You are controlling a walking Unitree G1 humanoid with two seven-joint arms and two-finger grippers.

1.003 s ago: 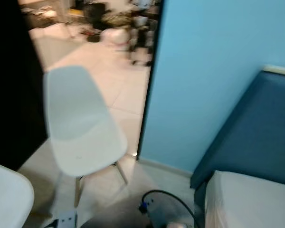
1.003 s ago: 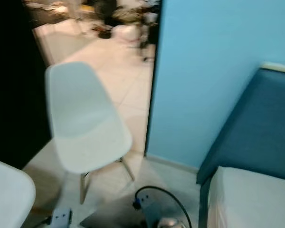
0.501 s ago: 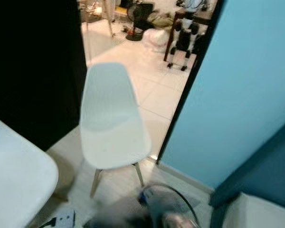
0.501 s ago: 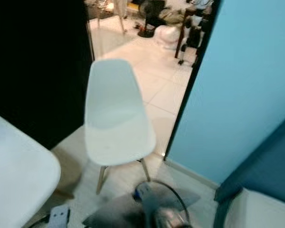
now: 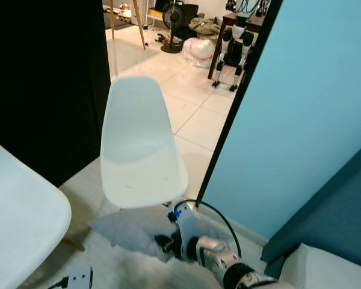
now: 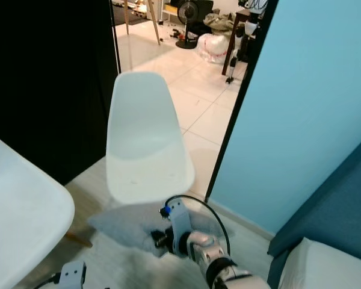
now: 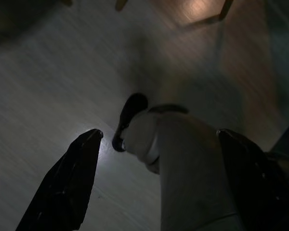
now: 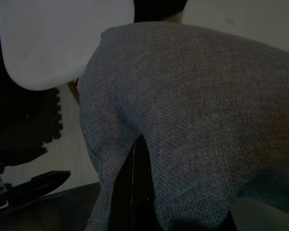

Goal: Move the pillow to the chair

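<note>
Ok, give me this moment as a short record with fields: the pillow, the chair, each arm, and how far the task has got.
pillow: grey pillow, held low in front of the chair, below the seat's front edge
chair: white shell chair, seat bare, facing the robot
right gripper: right gripper, shut on a fold of the pillow's fabric
left gripper: left gripper, hanging over the floor, fingers apart, holding nothing
nearby: second white chair on the robot's left, blue wall on its right
task state: pillow not yet on the seat

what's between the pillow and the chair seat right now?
Nothing lies between them. In the left eye view the grey pillow, held in the right hand, sits just below the front edge of the white chair, not yet on the seat.
</note>
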